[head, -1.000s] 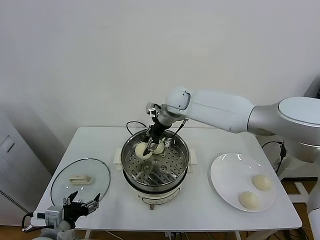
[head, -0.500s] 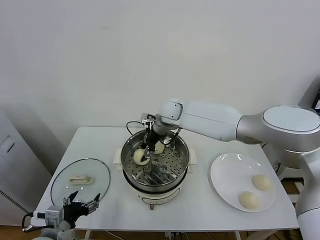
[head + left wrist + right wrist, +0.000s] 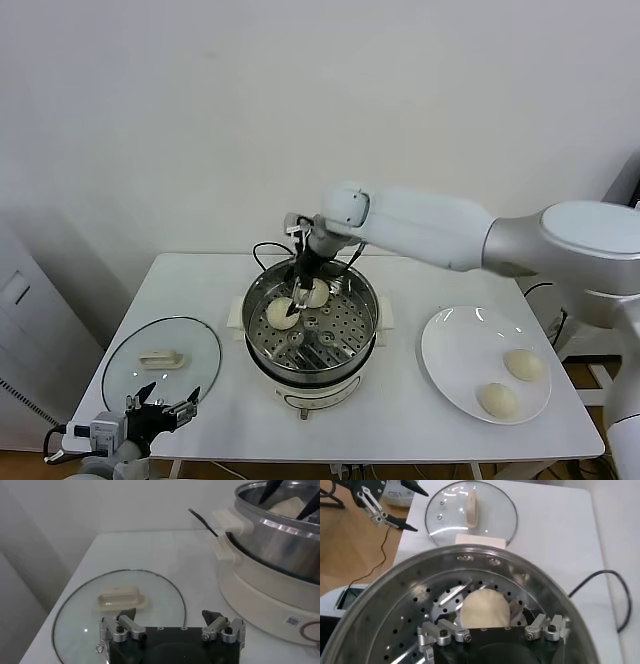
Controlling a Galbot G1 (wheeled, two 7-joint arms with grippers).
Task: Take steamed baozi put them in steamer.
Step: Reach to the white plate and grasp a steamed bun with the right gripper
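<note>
Steamer (image 3: 262,318) holds two baozi (image 3: 283,313) (plate (image 3: 450,372) two).

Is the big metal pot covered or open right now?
Open. The steamer has no cover on; its glass lid lies flat on the table beside it.

Right arm stretched across, left arm parked.
Right gripper (image 3: 304,279) at frame centre, fingers spread; left gripper (image 3: 160,408) open, lower left corner.
</note>
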